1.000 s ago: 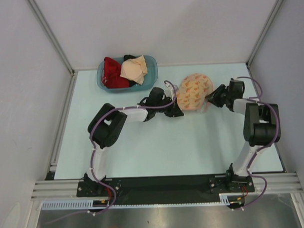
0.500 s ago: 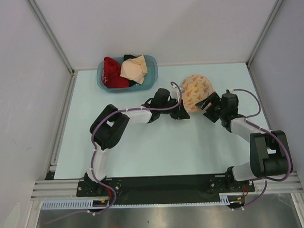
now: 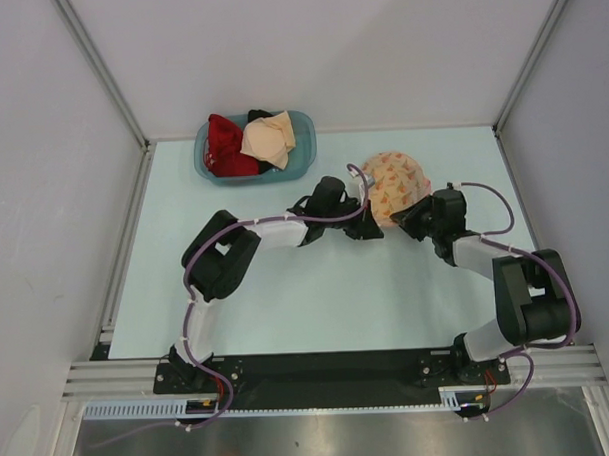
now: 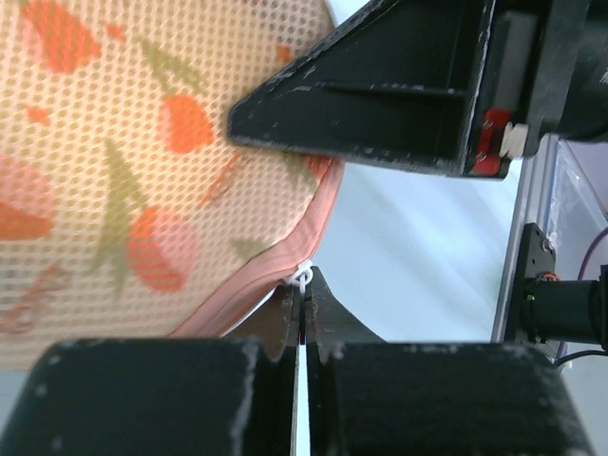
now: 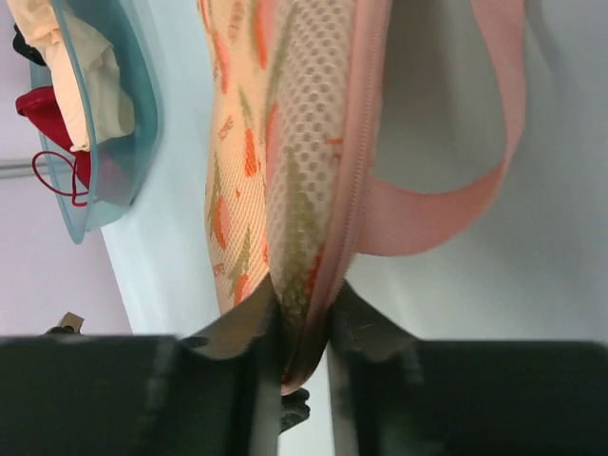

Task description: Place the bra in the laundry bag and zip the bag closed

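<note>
Your left end effector is pinched shut on the tiny zipper pull at its tips. Your right end effector clamps the laundry bag rim. Drag hard and the pull may slip free. The bra isn't visible, presumably inside.

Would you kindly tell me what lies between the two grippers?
The laundry bag: in the top view its near edge sits between the left gripper and right gripper, each pinching it.

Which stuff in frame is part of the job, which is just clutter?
Job: laundry bag, zipper pull, left gripper pinching the pull, right gripper clamping the bag rim. No bra visible.
Clutter: blue basket, red garment, beige garment.
</note>
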`<state>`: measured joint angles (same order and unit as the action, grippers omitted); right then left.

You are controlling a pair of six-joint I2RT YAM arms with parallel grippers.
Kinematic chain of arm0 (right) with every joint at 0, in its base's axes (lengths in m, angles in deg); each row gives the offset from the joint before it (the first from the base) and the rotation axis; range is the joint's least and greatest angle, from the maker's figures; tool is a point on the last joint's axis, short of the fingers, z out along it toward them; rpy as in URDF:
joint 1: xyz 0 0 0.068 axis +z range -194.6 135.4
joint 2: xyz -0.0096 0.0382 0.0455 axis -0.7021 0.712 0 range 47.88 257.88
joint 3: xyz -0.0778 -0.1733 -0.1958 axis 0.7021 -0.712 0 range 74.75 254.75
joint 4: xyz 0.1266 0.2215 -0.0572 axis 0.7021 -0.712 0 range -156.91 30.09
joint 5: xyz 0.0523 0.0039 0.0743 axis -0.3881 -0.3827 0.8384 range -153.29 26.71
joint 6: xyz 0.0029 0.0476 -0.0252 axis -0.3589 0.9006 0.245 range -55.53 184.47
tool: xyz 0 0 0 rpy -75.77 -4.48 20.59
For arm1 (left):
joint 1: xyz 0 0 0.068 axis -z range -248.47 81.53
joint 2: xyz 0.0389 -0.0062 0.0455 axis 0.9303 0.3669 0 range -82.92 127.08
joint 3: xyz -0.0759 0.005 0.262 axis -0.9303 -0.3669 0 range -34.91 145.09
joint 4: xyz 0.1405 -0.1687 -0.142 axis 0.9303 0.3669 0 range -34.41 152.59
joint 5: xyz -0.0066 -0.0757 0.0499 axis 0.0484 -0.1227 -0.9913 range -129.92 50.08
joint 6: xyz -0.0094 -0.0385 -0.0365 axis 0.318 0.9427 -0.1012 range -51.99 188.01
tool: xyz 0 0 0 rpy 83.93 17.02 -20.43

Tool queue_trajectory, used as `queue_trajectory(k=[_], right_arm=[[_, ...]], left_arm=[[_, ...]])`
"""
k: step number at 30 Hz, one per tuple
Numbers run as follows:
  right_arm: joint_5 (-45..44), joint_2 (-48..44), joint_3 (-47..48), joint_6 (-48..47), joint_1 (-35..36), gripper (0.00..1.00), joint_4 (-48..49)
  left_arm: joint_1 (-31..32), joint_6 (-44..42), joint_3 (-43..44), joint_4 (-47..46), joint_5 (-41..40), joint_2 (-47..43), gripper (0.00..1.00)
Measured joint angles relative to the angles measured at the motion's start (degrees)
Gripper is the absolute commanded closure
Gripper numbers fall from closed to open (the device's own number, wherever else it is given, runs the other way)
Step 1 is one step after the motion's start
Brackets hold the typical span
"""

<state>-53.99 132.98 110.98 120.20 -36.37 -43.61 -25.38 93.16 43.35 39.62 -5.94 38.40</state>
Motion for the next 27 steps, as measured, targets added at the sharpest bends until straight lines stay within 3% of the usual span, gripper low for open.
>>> queue_trajectory(k=[2,4,12,15,16,19,22,27], right_arm=[[1.2,0.0,0.0,-0.5,-1.4,0.96,0.1],[3.1,0.0,0.0,-1.6,-3.5,0.99,0.0],[15.0,9.3,5.9,-7.1,-11.1,1.00,0.5],[19.6,15.3,11.0,-9.5,-12.1,0.73,-0.3],[20.8,16.9,12.7,-10.1,-12.3,0.55,-1.2],[20.6,19.5,16.3,-12.5,-13.2,0.33,-2.8],[16.7,18.7,16.1,-13.7,-15.6,0.21,-3.7],[12.3,10.7,7.7,-12.2,-14.4,0.16,-3.9]], left_arm=[[-0.1,-0.2,0.0,0.1,-0.6,0.0,1.00],[-0.5,0.0,0.0,0.2,-1.0,0.0,1.00],[-4.8,2.0,-2.9,-1.9,-2.2,0.0,1.00],[-4.9,2.4,-2.9,-2.6,-2.5,0.0,1.00],[-4.9,2.5,-2.9,-2.9,-2.6,0.0,1.00],[-5.0,3.4,-2.9,-3.3,-2.3,0.0,1.00],[-5.3,3.8,-2.9,-3.2,-2.0,0.0,1.00],[-5.0,4.3,-2.8,-3.2,-1.8,0.0,1.00]])
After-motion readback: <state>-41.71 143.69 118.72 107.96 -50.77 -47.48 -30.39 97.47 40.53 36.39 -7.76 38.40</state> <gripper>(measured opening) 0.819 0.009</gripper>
